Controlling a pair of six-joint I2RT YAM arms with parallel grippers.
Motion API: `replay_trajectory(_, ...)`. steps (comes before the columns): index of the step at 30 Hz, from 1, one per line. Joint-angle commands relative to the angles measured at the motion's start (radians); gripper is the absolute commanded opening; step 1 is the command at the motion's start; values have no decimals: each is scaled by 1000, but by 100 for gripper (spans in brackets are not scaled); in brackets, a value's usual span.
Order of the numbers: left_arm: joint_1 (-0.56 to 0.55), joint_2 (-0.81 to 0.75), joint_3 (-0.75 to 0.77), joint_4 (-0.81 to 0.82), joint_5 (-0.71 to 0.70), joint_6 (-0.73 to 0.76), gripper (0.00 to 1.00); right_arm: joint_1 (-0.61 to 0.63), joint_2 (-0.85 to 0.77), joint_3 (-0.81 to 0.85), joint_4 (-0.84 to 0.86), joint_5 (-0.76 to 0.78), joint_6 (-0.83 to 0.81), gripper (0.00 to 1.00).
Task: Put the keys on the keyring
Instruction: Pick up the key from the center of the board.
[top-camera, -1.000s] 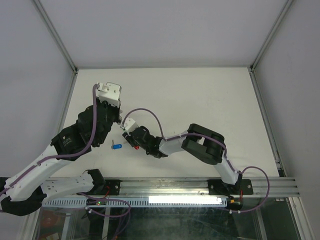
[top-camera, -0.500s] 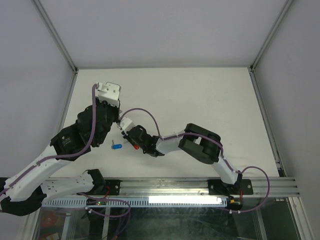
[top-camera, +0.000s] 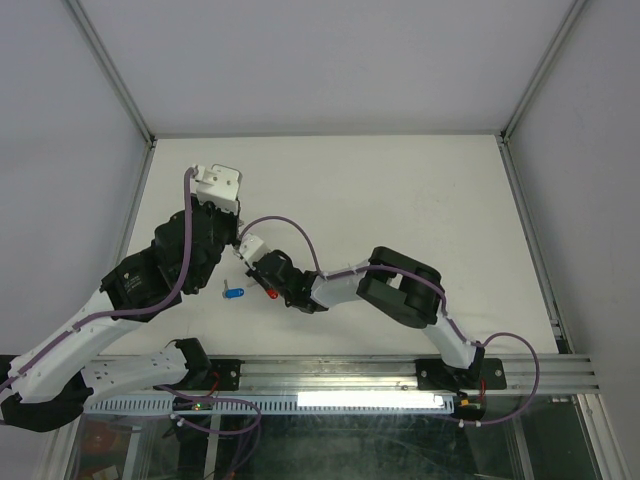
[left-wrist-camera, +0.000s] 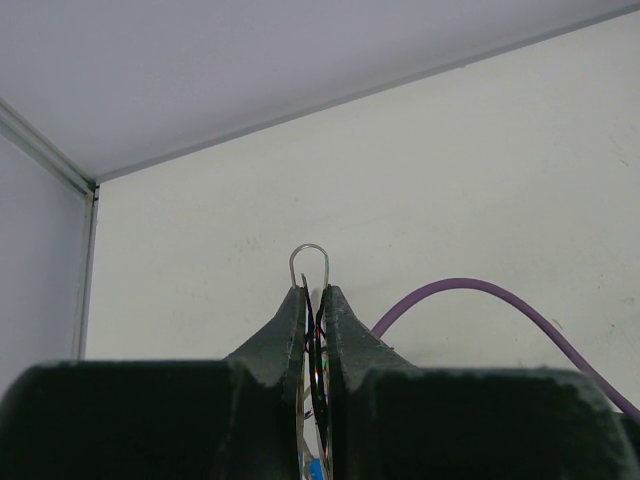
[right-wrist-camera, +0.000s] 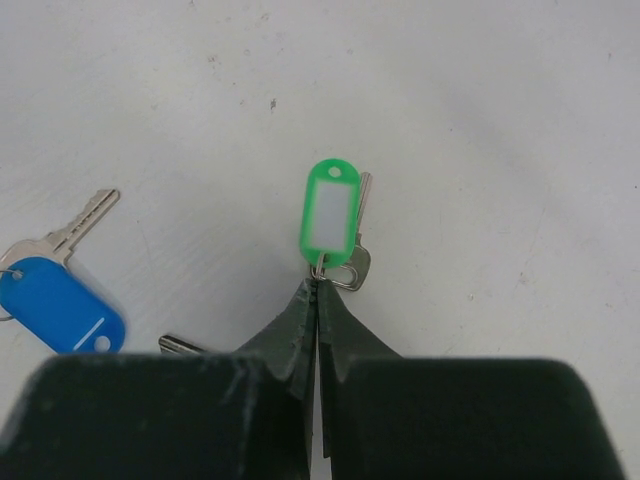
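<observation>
Since a second ago the right arm's elbow has slid slightly leftward; the left arm is unchanged. Both arms reach over the white table (top-camera: 400, 190), wrists nearly meeting. The right gripper (right-wrist-camera: 317, 290) pinches the small ring of the green key (right-wrist-camera: 331, 212), which lies on the table. The blue key (right-wrist-camera: 60, 300) lies to its left, and the red key (top-camera: 272, 295) sits beside the wrist. The left gripper (left-wrist-camera: 313, 295) clamps the keyring (left-wrist-camera: 309, 262), whose wire loop pokes past the fingertips.

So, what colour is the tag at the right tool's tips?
The tag is green with a white insert, clearest in the right wrist view.
</observation>
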Motion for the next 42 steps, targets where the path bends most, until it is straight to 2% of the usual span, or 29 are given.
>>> replay_trajectory(1,-4,-17,27,25,-13,16,0,-1,-60,-5,43,-1,-14,0)
replay_trajectory(9,-4,-33,15,25,-14,24,0,-26,-189,-128,48,-69,46,0)
replay_trajectory(14,-4,-44,-1,34,8,30,0,-63,-277,-176,-33,-178,95,0)
replay_trajectory(17,-3,-47,-5,34,31,31,0,-111,-354,-208,-97,-296,147,0)
replay_trajectory(22,-3,-44,-26,58,100,79,0,-200,-563,-333,-150,-459,232,0)
replay_trajectory(30,-3,-22,-88,195,264,228,0,-359,-892,-463,-354,-664,273,0)
replay_trajectory(35,-4,-7,-143,311,401,304,0,-387,-1079,-446,-555,-672,186,0)
replay_trajectory(40,-3,10,-198,400,554,375,0,-389,-1300,-474,-549,-654,86,0)
replay_trajectory(42,-3,33,-194,401,582,401,0,-390,-1360,-442,-601,-617,94,0)
